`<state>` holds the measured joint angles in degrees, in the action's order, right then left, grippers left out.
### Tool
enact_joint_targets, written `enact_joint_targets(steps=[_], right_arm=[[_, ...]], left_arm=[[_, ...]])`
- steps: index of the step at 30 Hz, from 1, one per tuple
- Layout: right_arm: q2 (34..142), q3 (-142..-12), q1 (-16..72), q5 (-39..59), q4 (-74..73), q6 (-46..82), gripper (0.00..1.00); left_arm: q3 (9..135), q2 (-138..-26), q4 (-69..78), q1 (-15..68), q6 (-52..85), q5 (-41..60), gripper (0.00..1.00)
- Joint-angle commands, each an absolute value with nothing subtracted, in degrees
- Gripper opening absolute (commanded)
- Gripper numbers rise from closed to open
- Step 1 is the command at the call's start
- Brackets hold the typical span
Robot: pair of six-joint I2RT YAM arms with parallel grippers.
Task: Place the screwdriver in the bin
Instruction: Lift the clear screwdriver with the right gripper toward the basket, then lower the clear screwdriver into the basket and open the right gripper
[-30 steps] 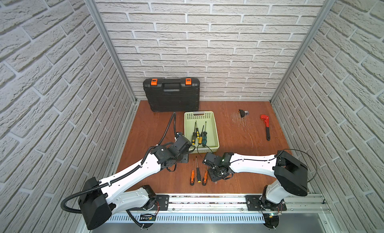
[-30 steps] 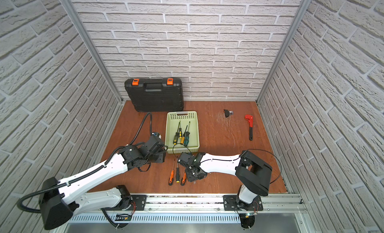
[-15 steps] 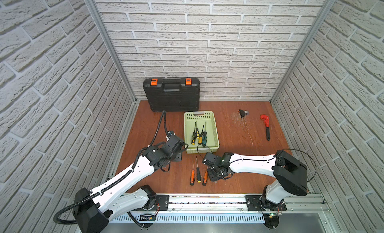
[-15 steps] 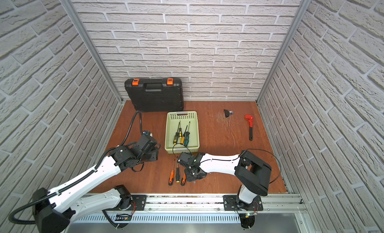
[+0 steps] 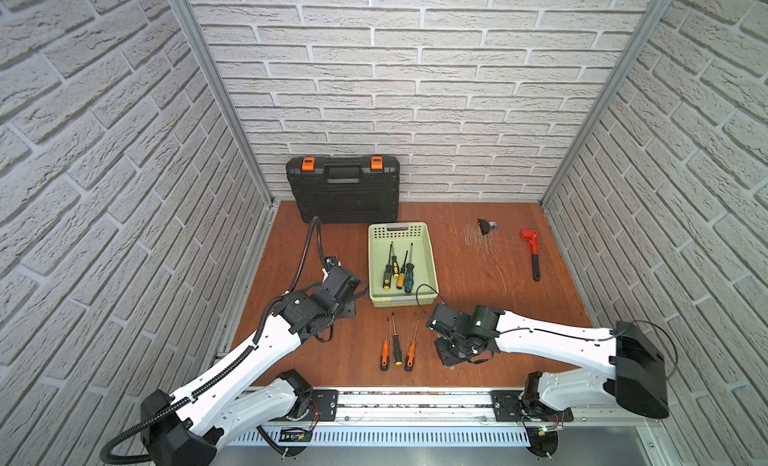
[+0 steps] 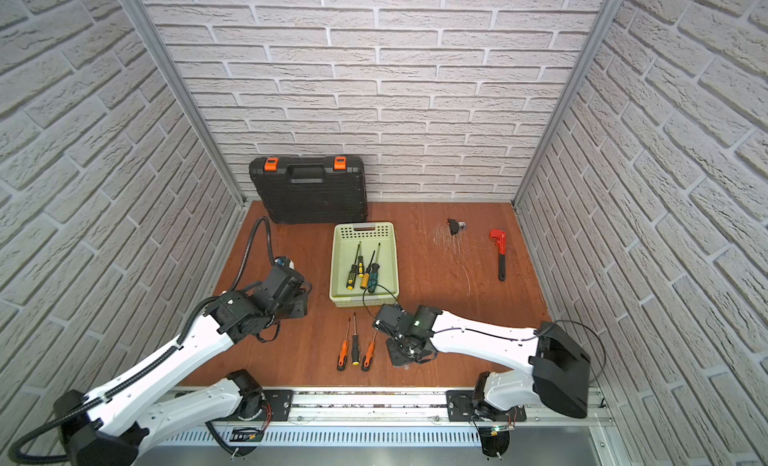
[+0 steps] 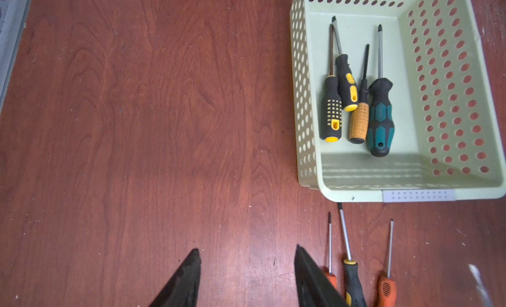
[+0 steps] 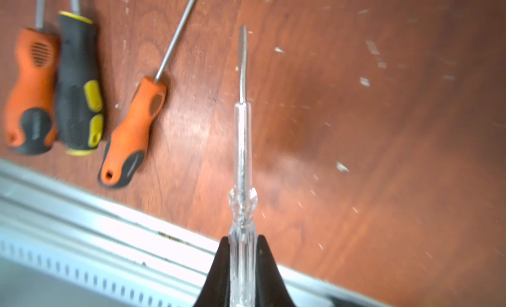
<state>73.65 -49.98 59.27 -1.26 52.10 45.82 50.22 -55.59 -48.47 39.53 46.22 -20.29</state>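
Right fingers [image 8: 219, 270] clamp a clear-handled screwdriver [image 8: 242, 160]; left fingers [image 7: 183, 281] stand parted and empty.

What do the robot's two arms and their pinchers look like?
Both arms have smooth white shells, the left arm and the right arm, with chunky black joints. A ribbed black hose loops off the left one; a thin black wire loops off the right, near a small green light. The left gripper and right gripper have pointed black wedge fingers.

both top views overhead; wrist views near tabletop [image 7: 109, 127]
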Motion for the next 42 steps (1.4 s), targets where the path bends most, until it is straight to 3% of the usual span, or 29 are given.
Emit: enact_joint_targets(steps=[1, 8, 17, 23, 42], right_arm=[[68.3, -54.4, 59.5, -2.2, 59.6, 43.7, 0.05], [73.9, -68.6, 57.9, -9.5, 57.9, 39.1, 0.06], [89.4, -79.2, 44.7, -5.3, 43.6, 33.5, 0.06], [100.8, -87.1, 40.8, -3.9, 43.7, 29.7, 0.06], [116.1, -89.9, 37.4, -5.0, 43.7, 32.1, 0.07]], left_arm=[[52.0, -55.6, -48.6, 38.4, 45.5, -22.2, 0.56], [54.1, -57.9, -48.0, 37.8, 44.3, -22.1, 0.56], [51.9, -52.6, -49.4, 37.6, 46.3, -23.0, 0.56], [50.9, -52.1, -48.6, 36.8, 46.4, -24.0, 0.57], [46.7, -50.5, -43.9, 36.0, 46.8, -21.6, 0.57]])
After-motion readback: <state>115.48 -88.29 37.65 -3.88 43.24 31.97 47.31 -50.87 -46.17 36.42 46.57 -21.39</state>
